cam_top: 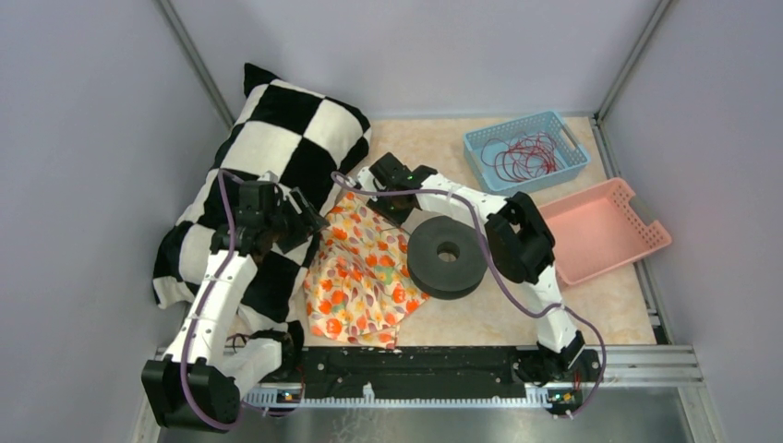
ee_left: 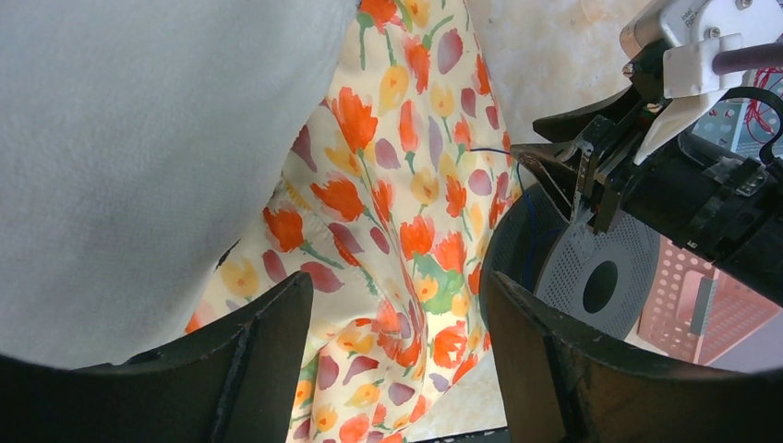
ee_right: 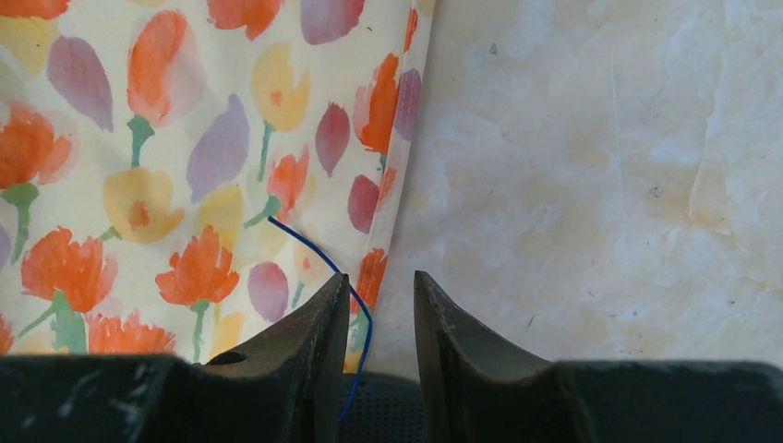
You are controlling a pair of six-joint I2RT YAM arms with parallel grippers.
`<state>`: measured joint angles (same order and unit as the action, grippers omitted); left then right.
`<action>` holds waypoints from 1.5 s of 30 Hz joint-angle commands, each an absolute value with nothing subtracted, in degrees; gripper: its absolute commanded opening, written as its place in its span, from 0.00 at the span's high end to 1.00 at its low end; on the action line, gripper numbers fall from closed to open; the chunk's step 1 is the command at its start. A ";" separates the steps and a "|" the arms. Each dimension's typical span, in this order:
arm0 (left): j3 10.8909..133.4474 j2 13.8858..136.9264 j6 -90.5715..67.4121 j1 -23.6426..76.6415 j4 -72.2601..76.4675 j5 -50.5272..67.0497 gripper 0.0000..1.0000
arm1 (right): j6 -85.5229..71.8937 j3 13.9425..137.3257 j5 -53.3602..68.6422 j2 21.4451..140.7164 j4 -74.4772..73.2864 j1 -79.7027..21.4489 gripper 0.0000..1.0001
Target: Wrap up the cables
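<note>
A very thin dark blue cable (ee_right: 319,254) lies on the floral cloth (ee_right: 138,185) and curves down between my right gripper's (ee_right: 380,281) fingers toward the black spool (ee_right: 406,411) below. The jaws stand a little apart, and the cable runs next to the left finger without being pinched. In the left wrist view the cable (ee_left: 489,150) reaches my right gripper (ee_left: 554,175) at the spool's (ee_left: 600,277) rim. My left gripper (ee_left: 399,281) is wide open and empty above the cloth (ee_left: 397,203). From above, the spool (cam_top: 448,256) sits beside the cloth (cam_top: 360,268), with the right gripper (cam_top: 392,208) at its far edge and the left gripper (cam_top: 309,221) by the pillow.
A black-and-white checkered pillow (cam_top: 268,157) fills the left side and looms white in the left wrist view (ee_left: 138,138). A blue basket (cam_top: 485,148) with red wires (cam_top: 524,157) stands at the back right, and a pink basket (cam_top: 605,231) at the right.
</note>
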<state>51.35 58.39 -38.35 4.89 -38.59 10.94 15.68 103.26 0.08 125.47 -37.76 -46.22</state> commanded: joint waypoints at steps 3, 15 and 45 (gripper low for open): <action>50.27 57.76 -37.26 4.48 -36.76 12.84 0.25 | 16.54 104.05 -2.20 126.31 -37.02 -46.11 0.66; 49.49 57.09 -37.27 4.48 -35.72 13.86 0.26 | 15.61 103.36 -0.26 127.32 -37.37 -44.63 0.68; 48.38 56.44 -37.96 4.48 -34.33 16.33 0.26 | 9.76 95.95 5.53 116.43 -31.18 -44.07 0.63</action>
<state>49.04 57.52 -37.76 4.80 -36.23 14.35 11.35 95.13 4.84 122.93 -34.00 -44.42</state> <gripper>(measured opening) 0.746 0.359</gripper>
